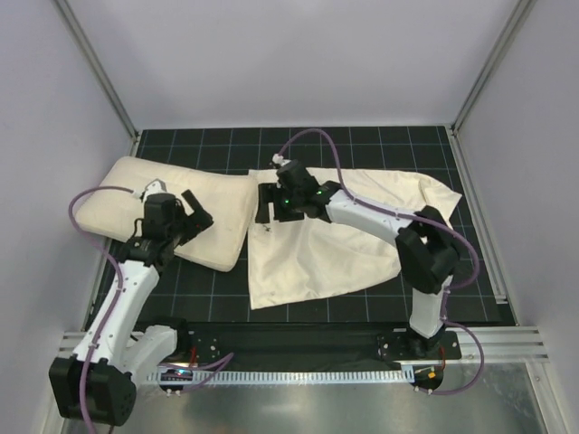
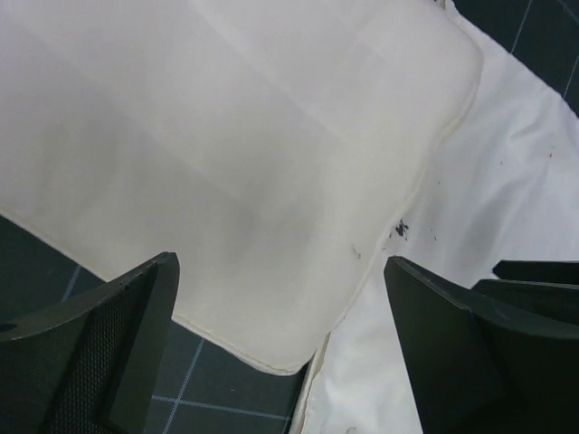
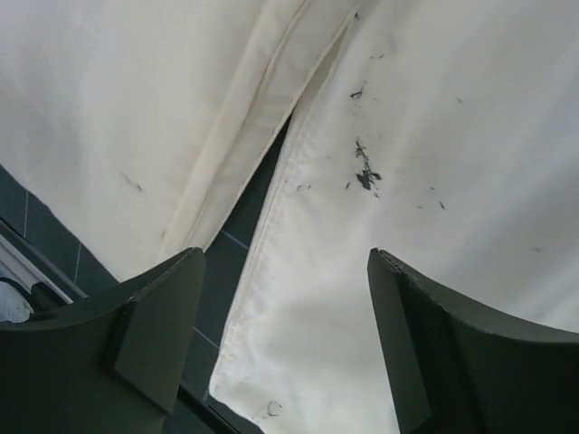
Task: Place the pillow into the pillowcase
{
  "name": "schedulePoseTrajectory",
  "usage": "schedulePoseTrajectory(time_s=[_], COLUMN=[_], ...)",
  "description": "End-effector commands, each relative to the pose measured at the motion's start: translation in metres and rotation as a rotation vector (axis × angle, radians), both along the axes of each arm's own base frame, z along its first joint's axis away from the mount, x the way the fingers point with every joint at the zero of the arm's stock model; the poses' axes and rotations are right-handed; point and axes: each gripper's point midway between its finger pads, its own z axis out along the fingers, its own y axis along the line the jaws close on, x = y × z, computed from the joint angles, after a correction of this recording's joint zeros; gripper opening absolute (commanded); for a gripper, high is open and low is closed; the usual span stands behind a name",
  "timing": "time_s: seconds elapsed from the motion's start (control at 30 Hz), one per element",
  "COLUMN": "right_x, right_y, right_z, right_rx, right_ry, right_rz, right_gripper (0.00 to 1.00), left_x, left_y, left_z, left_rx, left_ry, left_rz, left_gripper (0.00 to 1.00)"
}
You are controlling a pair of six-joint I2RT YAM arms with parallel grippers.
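The plump cream pillow (image 1: pixel 172 203) lies on the left of the black mat. Beside it, the thin wrinkled pillowcase (image 1: pixel 335 244) lies flat across the middle and right, its left edge close to the pillow's right end. My left gripper (image 1: pixel 199 211) hovers open over the pillow's near right corner. In the left wrist view the pillow (image 2: pixel 226 154) and the pillowcase (image 2: pixel 498 199) show between its spread fingers (image 2: pixel 136 334). My right gripper (image 1: pixel 264 203) stands open above the pillowcase's upper left corner. In the right wrist view the pillowcase hem (image 3: pixel 298 344) lies under it, the pillow (image 3: pixel 118 117) to its left.
The black gridded mat (image 1: pixel 380 145) is bounded by white walls and aluminium posts at the back, left and right. A metal rail (image 1: pixel 298 348) with both arm bases runs along the near edge. Purple cables loop over each arm. Dark specks mark the pillowcase (image 3: pixel 366 176).
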Motion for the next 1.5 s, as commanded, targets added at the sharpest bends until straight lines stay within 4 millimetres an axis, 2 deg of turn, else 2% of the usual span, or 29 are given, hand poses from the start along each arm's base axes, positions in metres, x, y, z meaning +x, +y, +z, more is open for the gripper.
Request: schedulePoseTrajectory(time_s=[0.0, 0.03, 0.07, 0.1, 0.17, 0.23, 0.3, 0.57, 0.6, 0.63, 0.67, 0.7, 0.73, 0.77, 0.8, 0.83, 0.87, 0.9, 0.93, 0.97, 1.03, 1.07, 1.1, 1.17, 1.2, 1.3, 1.4, 1.43, 1.47], right_x=[0.019, 0.011, 0.009, 0.005, 0.002, -0.003, -0.008, -0.024, -0.026, -0.027, -0.032, -0.034, -0.035, -0.039, -0.043, -0.046, -0.048, -0.049, -0.049, -0.048, -0.046, -0.040, -0.036, -0.026, -0.024, -0.013, 0.002, 0.006, 0.017], right_y=[-0.023, -0.035, -0.043, -0.056, -0.067, -0.078, -0.084, -0.088, -0.089, -0.085, -0.080, -0.077, -0.073, -0.067, -0.055, -0.049, -0.043, -0.031, -0.026, -0.022, -0.009, -0.008, 0.000, 0.009, 0.011, 0.014, 0.017, 0.017, 0.016], right_z=[0.068, 0.068, 0.066, 0.053, 0.062, 0.055, 0.053, 0.037, 0.033, 0.033, 0.030, 0.028, 0.020, 0.016, 0.019, 0.015, 0.004, 0.007, 0.004, -0.008, -0.006, -0.009, -0.012, -0.018, -0.022, -0.029, -0.024, -0.030, -0.022], right_rx=[0.092, 0.078, 0.065, 0.037, 0.061, 0.060, 0.052, 0.053, 0.052, 0.059, 0.056, 0.048, 0.029, 0.020, 0.023, 0.012, -0.003, 0.003, -0.005, -0.026, -0.011, -0.028, -0.026, -0.040, -0.050, -0.061, -0.071, -0.085, -0.104], right_ry=[-0.210, -0.214, -0.220, -0.204, -0.221, -0.207, -0.209, -0.170, -0.161, -0.161, -0.158, -0.162, -0.151, -0.146, -0.154, -0.146, -0.119, -0.122, -0.119, -0.098, -0.082, -0.092, -0.084, -0.087, -0.078, -0.081, -0.111, -0.111, -0.142], right_rz=[-0.067, -0.076, -0.088, -0.102, -0.111, -0.116, -0.111, -0.085, -0.081, -0.073, -0.057, -0.053, -0.046, -0.034, -0.015, -0.007, -0.004, 0.009, 0.003, 0.000, -0.010, -0.038, -0.055, -0.089, -0.103, -0.166, -0.224, -0.238, -0.277], right_gripper=[0.80, 0.80, 0.80, 0.81, 0.81, 0.82, 0.84, 0.86, 0.86, 0.86, 0.86, 0.86, 0.86, 0.86, 0.86, 0.86, 0.85, 0.84, 0.83, 0.82, 0.79, 0.77, 0.73, 0.69, 0.65, 0.63, 0.57, 0.55, 0.55], left_x=[0.025, 0.029, 0.035, 0.037, 0.038, 0.045, 0.050, 0.055, 0.056, 0.060, 0.061, 0.062, 0.065, 0.067, 0.071, 0.074, 0.071, 0.073, 0.077, 0.078, 0.075, 0.075, 0.066, 0.068, 0.063, 0.061, 0.059, 0.057, 0.057], left_y=[-0.021, -0.026, -0.031, -0.041, -0.057, -0.070, -0.083, -0.089, -0.085, -0.083, -0.077, -0.067, -0.063, -0.056, -0.057, -0.059, -0.050, -0.052, -0.047, -0.035, -0.022, -0.013, -0.010, -0.006, -0.005, -0.002, -0.004, -0.006, -0.009], left_z=[0.019, 0.014, 0.019, 0.003, -0.001, -0.008, -0.020, -0.080, -0.086, -0.087, -0.098, -0.099, -0.101, -0.100, -0.097, -0.095, -0.099, -0.084, -0.079, -0.071, -0.053, -0.047, -0.041, -0.032, -0.034, -0.020, -0.017, -0.018, -0.017], left_rx=[0.102, 0.119, 0.137, 0.182, 0.247, 0.318, 0.381, 0.490, 0.511, 0.528, 0.552, 0.586, 0.588, 0.575, 0.533, 0.489, 0.453, 0.395, 0.361, 0.337, 0.283, 0.260, 0.228, 0.159, 0.140, 0.105, 0.088, 0.081, 0.067], left_ry=[-0.030, 0.005, 0.013, 0.079, 0.110, 0.154, 0.214, 0.406, 0.428, 0.436, 0.478, 0.503, 0.509, 0.509, 0.484, 0.460, 0.462, 0.406, 0.373, 0.350, 0.274, 0.243, 0.207, 0.132, 0.126, 0.063, 0.060, 0.060, 0.052], left_rz=[-0.115, -0.135, -0.149, -0.181, -0.254, -0.323, -0.371, -0.465, -0.456, -0.441, -0.423, -0.373, -0.348, -0.322, -0.300, -0.297, -0.279, -0.268, -0.227, -0.177, -0.103, -0.061, -0.048, 0.000, 0.011, 0.027, 0.018, 0.014, 0.007], left_gripper=[1.00, 1.00, 1.00, 1.00, 1.00, 1.00, 1.00, 0.99, 0.95, 0.75, 0.62, 0.50, 0.27, 0.06, 0.00, 0.00, 0.00, 0.00, 0.00, 0.00, 0.00, 0.00, 0.00, 0.00, 0.00, 0.00, 0.00, 0.00, 0.00])
